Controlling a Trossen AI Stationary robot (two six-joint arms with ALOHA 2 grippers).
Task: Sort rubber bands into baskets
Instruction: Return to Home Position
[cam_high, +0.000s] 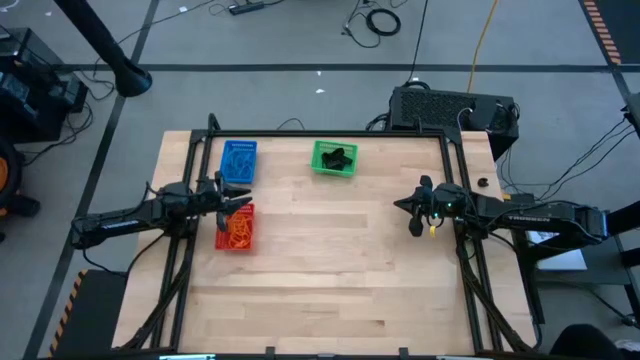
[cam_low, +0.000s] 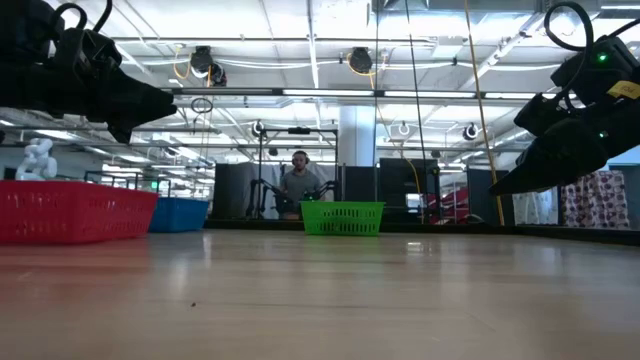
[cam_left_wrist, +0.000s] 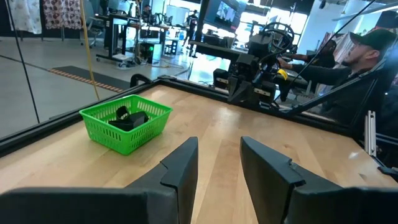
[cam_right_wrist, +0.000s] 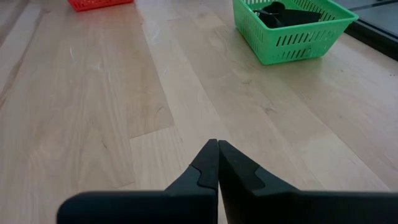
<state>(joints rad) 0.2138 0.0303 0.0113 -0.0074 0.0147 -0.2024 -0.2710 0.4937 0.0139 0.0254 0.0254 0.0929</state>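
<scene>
1. We log a wood counter (cam_high: 330, 270) carrying three baskets.
2. Left tool (cam_high: 240, 200) hangs above the counter, between the blue and red baskets; fingers spread, holding nothing.
3. Right tool (cam_high: 408, 206) hangs over the counter's right part, well apart from the baskets; fingers pressed together, nothing pinched.
4. Blue basket (cam_low: 180, 214) and red basket (cam_low: 70, 212) sit at left, green basket (cam_right_wrist: 292, 45) at far middle.
5. Black bands (cam_left_wrist: 127, 118) lie in green, orange bands (cam_high: 238, 230) in red, blue bands (cam_high: 240, 160) in blue.
</scene>
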